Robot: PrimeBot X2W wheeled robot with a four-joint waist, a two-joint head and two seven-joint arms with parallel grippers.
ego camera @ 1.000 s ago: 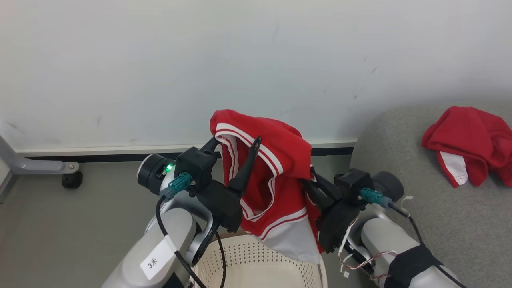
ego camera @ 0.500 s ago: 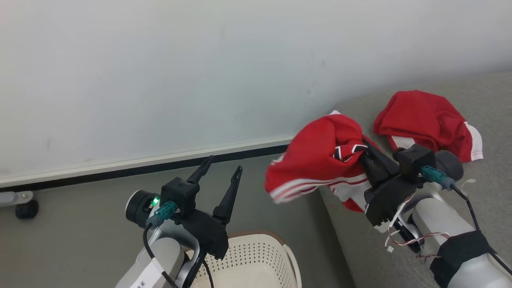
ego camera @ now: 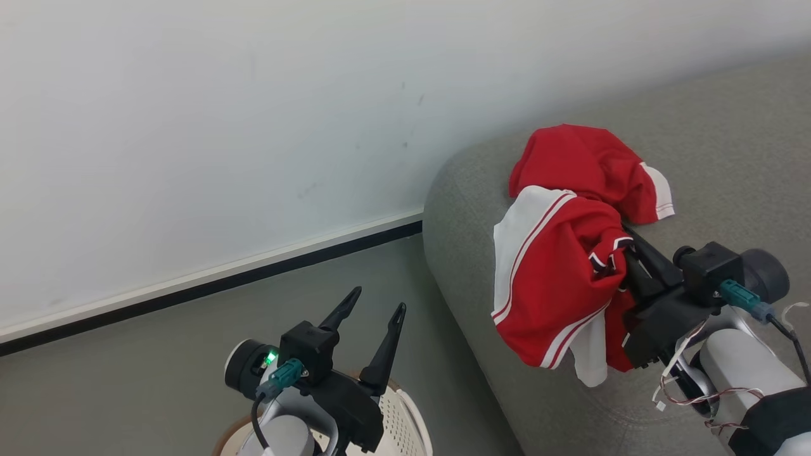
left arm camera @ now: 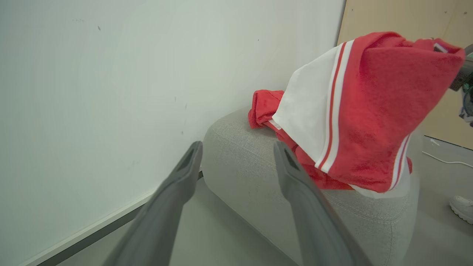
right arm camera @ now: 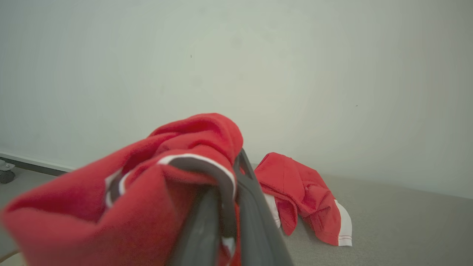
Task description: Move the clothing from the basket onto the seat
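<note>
Your right gripper's (ego camera: 624,239) jaws pinch the red-and-white garment (ego camera: 557,278), swung from above the basket (ego camera: 405,421) to over the sofa (ego camera: 469,209), beside another red garment (ego camera: 583,161). The left gripper (ego camera: 378,299) gapes, empty. The basket's inside is hidden.

Red-white garment (ego camera: 557,278) hangs above the grey seat (ego camera: 728,158); cream basket (ego camera: 405,424) nearby.

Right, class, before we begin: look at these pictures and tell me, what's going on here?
A robot is moving clothing from the basket onto the seat. Its right gripper is shut on a red and white garment, holding it over the seat's rounded end, not yet released. A second red garment already lies crumpled on the seat just beyond it. The left gripper is open and holds nothing, poised above the basket.
</note>
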